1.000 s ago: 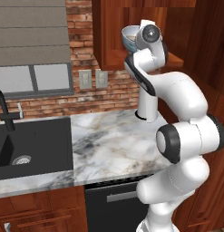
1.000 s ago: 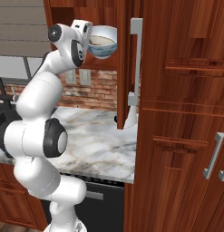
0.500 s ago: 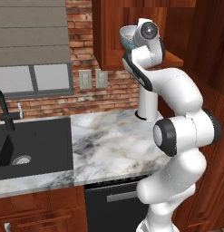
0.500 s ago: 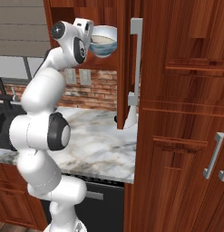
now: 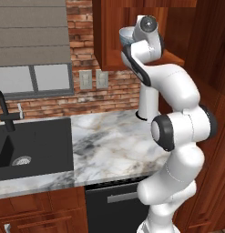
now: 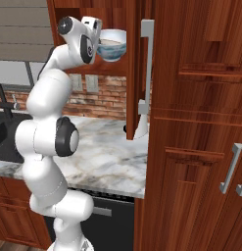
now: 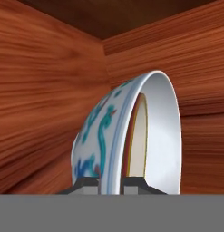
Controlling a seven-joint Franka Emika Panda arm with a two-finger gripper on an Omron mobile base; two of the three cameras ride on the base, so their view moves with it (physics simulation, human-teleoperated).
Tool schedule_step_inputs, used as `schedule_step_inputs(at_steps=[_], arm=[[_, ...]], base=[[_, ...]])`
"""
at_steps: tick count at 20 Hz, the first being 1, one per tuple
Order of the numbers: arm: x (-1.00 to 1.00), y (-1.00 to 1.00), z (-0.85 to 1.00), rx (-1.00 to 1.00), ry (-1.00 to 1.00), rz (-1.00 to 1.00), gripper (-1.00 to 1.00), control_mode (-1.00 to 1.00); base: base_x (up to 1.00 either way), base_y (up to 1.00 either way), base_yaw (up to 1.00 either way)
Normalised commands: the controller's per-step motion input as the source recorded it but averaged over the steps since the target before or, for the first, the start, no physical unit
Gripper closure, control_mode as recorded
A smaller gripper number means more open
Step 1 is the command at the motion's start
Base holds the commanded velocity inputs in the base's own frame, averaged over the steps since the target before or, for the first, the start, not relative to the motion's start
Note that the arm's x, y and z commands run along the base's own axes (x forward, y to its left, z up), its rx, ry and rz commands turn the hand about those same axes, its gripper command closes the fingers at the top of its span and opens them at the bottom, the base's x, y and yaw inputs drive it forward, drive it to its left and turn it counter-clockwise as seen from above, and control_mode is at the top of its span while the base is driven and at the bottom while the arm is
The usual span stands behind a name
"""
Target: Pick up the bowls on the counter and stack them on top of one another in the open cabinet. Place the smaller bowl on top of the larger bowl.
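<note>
My gripper (image 6: pixel 99 43) is raised to the open cabinet (image 6: pixel 112 14) and shut on the rim of the deep white bowl (image 6: pixel 112 45) with the blue pattern. In the hand view its fingertips (image 7: pixel 90 183) straddle the wall of this bowl (image 7: pixel 104 140), which is seen edge-on against the cabinet's wooden inside (image 7: pixel 45 90). A tan surface with a brown rim (image 7: pixel 137 136) shows inside the white bowl. From the left base view the bowl (image 5: pixel 126 34) hangs at the cabinet (image 5: pixel 109 41) front, high above the counter (image 5: pixel 109 145).
The cabinet door (image 6: pixel 137 73) stands open just right of the bowl, with a long handle (image 6: pixel 148 49). A white upright object (image 6: pixel 140 125) stands on the counter (image 6: pixel 108 152) behind that door. A black sink (image 5: pixel 27 145) and faucet (image 5: pixel 7 113) lie to the left.
The bowl stays held at almost the same spot by the cabinet, edging slightly towards it. The arm's elbow has risen a little.
</note>
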Motion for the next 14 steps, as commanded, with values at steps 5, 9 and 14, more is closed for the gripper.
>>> schedule_step_inputs(at_steps=[5,9,14], arm=[[0.09,0.00,-0.04,0.00,0.04,0.00,1.00,-1.00],[0.02,0.00,-0.02,0.00,0.02,0.00,-1.00,-1.00],[-0.01,0.00,0.03,0.00,-0.01,0.00,-1.00,-1.00]], base=[[0.00,0.00,0.00],[0.00,0.00,0.00],[0.00,0.00,0.00]])
